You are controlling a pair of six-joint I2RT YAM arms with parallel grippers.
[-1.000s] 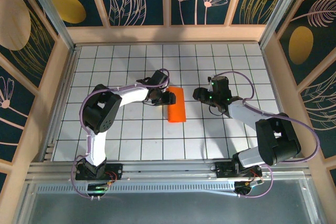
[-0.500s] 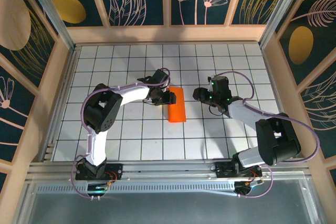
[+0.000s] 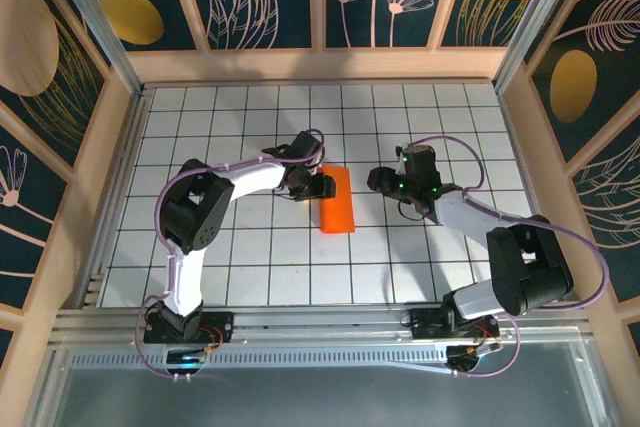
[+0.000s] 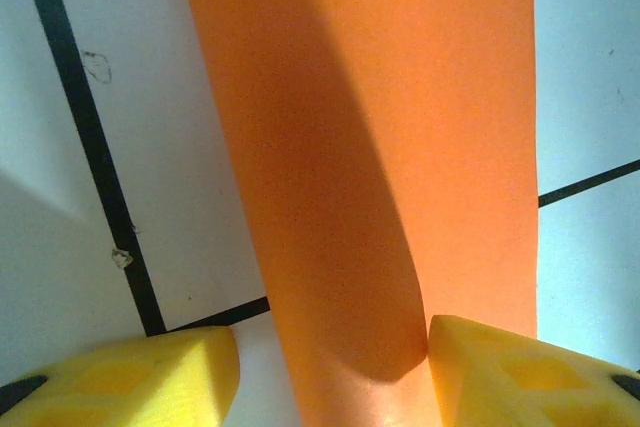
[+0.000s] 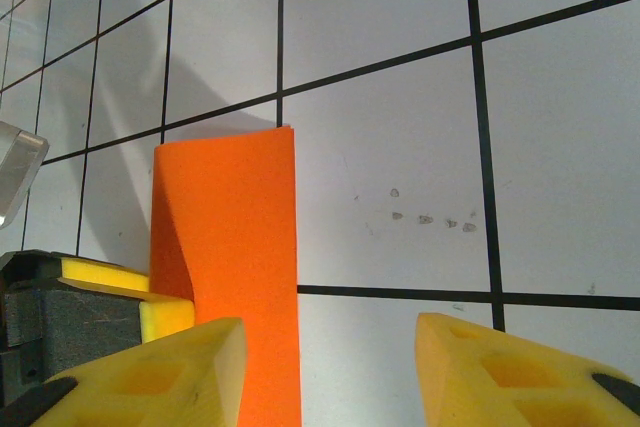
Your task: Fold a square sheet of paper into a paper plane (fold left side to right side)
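while the white gridded table [image 3: 200, 247] gives the paper nothing to catch on, the biggest risk is plain sliding: the sheet of paper [image 3: 337, 200], already a narrow orange strip lying about the middle of the table with its long sides running from the near edge toward the far edge, could skate sideways under any push instead of creasing. a shadowed band down the strip in the left wrist view may be a layer bowing up, though i cannot tell; if so, a fold pressed now could land off-line or spring back open. the left gripper [image 3: 318, 187] sits at the strip's left long edge with its jaws about half apart, straddling the paper rather than pinching it; one yellow fingertip [image 4: 520, 367] touches the paper's surface, the other [image 4: 150, 377] is over bare table, so nothing is truly clamped and a drag could crumple the edge. the right gripper [image 3: 380, 182] hangs just beside the strip's right side, jaws also parted and empty, apart from the paper, so it offers no anchor; coming in low, it might nudge the strip out of square.
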